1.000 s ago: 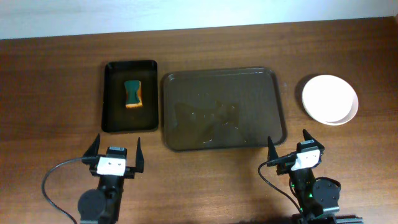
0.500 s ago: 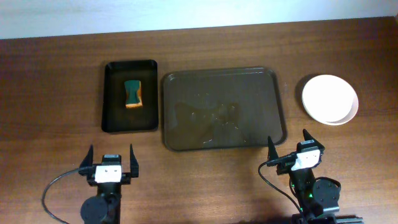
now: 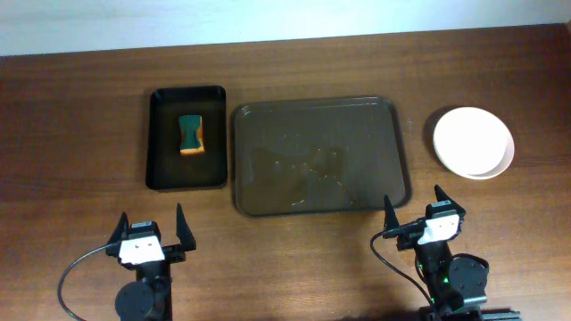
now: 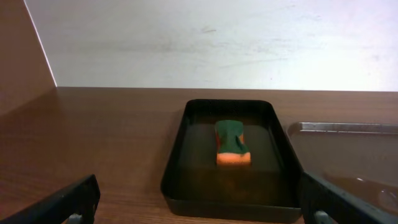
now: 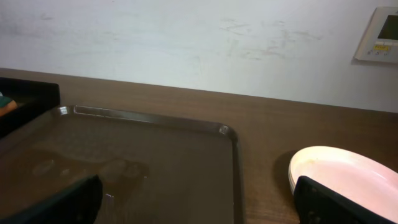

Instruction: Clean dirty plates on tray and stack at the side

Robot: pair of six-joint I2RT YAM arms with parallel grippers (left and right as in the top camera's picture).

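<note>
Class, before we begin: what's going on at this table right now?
Nothing is being handled. The left gripper and right gripper both sit open at the near edge of the wooden table, holding nothing. The large brown tray holds no plates, only what look like wet marks. The round white plates are stacked to its right. A green and orange sponge lies in the small black tray. The cleaning looks finished.

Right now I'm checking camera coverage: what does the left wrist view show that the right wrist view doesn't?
Only the left wrist: the whole black tray with the green-and-orange sponge lying inside. Only the right wrist: the white plates on the table and a wall panel; of the black tray it catches just a corner. Both: the wet brown tray, the wooden table and the white wall.
</note>
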